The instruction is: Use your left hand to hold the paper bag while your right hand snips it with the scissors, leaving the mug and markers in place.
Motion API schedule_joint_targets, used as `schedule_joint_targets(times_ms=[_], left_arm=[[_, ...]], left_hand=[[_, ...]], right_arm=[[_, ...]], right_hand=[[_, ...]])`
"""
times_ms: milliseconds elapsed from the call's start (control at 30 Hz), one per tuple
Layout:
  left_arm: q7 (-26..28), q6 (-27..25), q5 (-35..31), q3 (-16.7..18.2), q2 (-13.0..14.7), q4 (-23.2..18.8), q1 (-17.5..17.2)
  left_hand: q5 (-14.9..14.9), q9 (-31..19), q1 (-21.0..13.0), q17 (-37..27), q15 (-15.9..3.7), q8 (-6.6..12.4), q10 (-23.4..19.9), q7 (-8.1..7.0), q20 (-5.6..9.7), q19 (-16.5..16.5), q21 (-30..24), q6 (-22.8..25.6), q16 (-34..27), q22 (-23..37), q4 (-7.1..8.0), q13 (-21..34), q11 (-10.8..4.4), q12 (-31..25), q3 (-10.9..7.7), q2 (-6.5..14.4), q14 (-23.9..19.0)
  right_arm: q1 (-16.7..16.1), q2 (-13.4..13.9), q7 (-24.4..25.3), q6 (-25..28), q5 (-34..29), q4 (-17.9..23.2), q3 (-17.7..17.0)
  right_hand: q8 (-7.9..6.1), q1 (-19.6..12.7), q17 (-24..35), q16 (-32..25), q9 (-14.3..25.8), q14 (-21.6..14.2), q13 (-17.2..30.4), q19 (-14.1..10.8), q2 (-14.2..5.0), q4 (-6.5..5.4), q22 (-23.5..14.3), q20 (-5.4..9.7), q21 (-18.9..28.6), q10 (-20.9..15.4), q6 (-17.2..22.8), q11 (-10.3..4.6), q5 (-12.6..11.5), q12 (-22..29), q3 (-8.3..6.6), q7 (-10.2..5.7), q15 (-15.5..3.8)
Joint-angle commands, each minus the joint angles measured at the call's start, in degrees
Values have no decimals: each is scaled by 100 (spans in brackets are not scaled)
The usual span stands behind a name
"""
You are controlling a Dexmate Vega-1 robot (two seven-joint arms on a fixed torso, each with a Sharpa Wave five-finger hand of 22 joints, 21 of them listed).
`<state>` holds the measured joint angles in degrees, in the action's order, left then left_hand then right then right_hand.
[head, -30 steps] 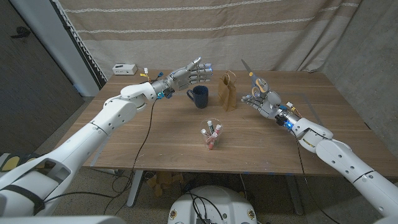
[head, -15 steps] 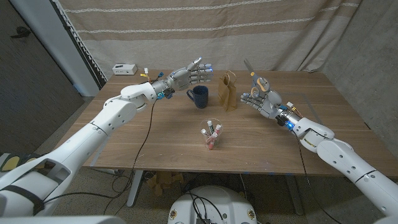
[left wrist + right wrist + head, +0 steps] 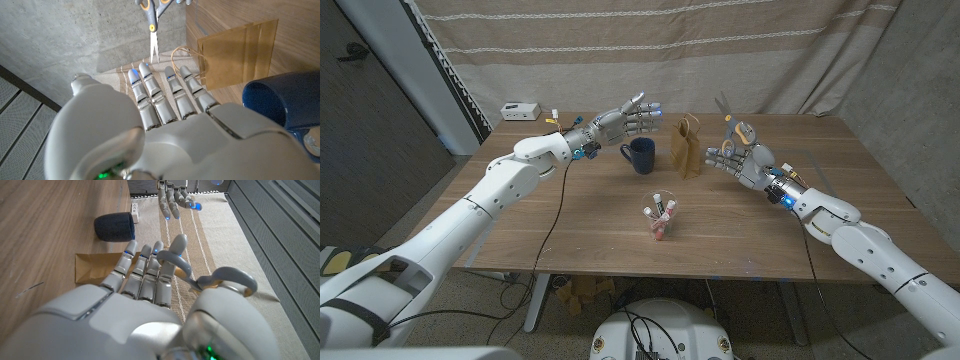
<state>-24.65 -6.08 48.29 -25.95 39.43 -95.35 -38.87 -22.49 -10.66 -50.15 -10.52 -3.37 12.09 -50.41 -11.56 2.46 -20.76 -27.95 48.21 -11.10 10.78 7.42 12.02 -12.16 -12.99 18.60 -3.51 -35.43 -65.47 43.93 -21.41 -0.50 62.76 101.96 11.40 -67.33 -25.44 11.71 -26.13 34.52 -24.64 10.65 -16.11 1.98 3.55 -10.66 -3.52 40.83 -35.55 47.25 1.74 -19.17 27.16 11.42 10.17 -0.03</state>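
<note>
At the far middle of the wooden bench (image 3: pixel 740 225) the brown paper bag (image 3: pixel 686 148) stands upright, its handles up, with neither hand touching it. Just beside it, toward the robot's left, sits the dark blue mug (image 3: pixel 640 155); nearer the robot, well apart from the bag, a clear cup of markers (image 3: pixel 659 218) stands alone. To the bag's right, the right hand (image 3: pixel 742 157) grips the orange-handled scissors (image 3: pixel 733 126), fingers through the loops, blades pointing up and away; the blades are near the bag but apart from it. The left hand (image 3: pixel 632 119) hovers above and behind the mug, fingers apart and extended toward the bag, holding nothing. The left wrist view shows those fingers (image 3: pixel 150 95) reaching toward the bag's handles without contact. A small white box (image 3: pixel 520 110) sits at the bench's far left corner.
</note>
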Motion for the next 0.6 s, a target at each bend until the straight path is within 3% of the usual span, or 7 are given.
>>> schedule_joint_targets(times_ms=[33,333,600], left_arm=[[57,0,-12,19,16,-12,-8],[184,11,-179,-7,62,-36,16],[473,140,-471,-51,4,-81,57]], left_hand=[[-21,-15,-10,-9,-902,-7,-53,21,435,-71,20,64,-19,30,-6,-6,-1,-12,19,21,-41],[-21,-15,-6,-9,-901,-22,-50,0,435,-73,31,49,-18,30,-5,-7,-1,-4,24,16,-41],[-16,-15,19,-8,-899,-64,42,46,447,-81,43,-36,-15,30,0,-8,9,36,42,-16,-45]], right_arm=[[63,251,-173,10,-177,55,24],[144,385,-386,-10,-240,-16,28],[63,514,-481,-55,-238,-56,-75]], right_hand=[[61,230,-7,109,42,153,5,121,158,-621,11,36,-93,124,-47,43,-71,-102,651,92,-8],[124,353,-24,290,122,362,7,248,198,-665,27,-21,-250,366,-362,85,-108,-287,690,107,137],[146,404,-29,362,153,433,9,300,196,-687,33,-62,-322,430,-470,125,-126,-349,692,117,141]])
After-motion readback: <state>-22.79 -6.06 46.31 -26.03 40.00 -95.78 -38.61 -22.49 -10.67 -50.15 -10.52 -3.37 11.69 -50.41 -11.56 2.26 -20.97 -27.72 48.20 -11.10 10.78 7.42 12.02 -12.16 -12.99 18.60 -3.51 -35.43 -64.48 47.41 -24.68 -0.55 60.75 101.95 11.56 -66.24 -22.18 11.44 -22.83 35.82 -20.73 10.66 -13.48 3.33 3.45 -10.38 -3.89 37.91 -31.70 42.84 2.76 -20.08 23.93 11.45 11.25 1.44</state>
